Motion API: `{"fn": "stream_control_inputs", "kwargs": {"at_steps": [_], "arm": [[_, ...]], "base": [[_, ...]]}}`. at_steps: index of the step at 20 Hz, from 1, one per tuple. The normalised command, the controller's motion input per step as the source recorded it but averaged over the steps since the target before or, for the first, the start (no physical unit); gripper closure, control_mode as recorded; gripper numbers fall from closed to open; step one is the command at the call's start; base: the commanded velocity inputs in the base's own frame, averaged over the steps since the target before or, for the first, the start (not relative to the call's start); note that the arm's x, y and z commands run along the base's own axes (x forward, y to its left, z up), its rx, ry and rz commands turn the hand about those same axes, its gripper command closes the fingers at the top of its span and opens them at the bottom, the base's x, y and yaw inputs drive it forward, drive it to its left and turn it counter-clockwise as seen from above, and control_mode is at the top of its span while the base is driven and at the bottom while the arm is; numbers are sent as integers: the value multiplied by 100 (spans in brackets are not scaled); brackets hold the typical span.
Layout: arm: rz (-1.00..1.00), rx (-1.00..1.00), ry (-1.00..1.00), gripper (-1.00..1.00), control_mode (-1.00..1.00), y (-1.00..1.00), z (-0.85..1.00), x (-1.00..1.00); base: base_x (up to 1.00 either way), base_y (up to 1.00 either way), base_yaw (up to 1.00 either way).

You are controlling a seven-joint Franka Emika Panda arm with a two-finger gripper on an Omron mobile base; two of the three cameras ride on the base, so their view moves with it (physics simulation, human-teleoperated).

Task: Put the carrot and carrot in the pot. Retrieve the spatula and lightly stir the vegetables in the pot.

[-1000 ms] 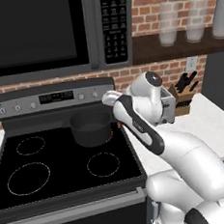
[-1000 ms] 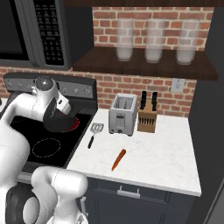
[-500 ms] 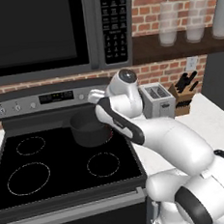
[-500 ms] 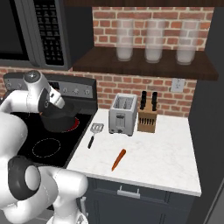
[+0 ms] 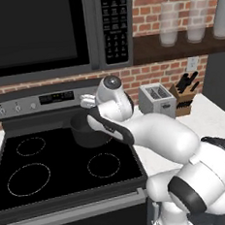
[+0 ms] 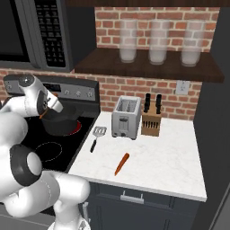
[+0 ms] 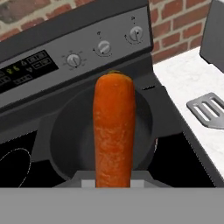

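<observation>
Orange carrot [image 7: 114, 131] clamped lengthwise in the gripper [image 7: 113, 181], thick end pointing away from the hand, seen from the hand view directly over the open mouth of the pot [image 7: 65, 148]. Gripper closed on that carrot; fingertips themselves mostly hidden behind it.

Pot [image 5: 89, 131]: dark grey, matte, sitting on the rear right burner of the black stove [image 5: 37, 175], just below the control panel with its knobs. In the right base view the pot [image 6: 63, 125] is partly hidden by the arm's wrist, a small orange tip showing at the hand.

Second carrot [image 6: 121, 164] lies on the white marble table [image 6: 170, 166], well apart from the pot, in front of the toaster [image 6: 125, 117].

Spatula [image 6: 96, 138]: slotted silvery head, black handle, flat on the table near the stove edge, just left of the toaster. Its head [image 7: 209, 109] also visible at the right of the hand view.

Knife block [image 6: 151, 122] stands beside the toaster against the brick wall.
</observation>
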Motion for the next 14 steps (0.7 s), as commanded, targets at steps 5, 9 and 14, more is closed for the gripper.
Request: {"fn": "stream_control_inputs", "kwargs": {"at_steps": [5,9,14], "arm": [[0,0,3,100,-100,0,-12,23],[0,0,0,100,-100,0,-25,18],[0,0,3,100,-100,0,-20,8]], "base": [[0,0,0],[0,0,0],[0,0,0]]}}
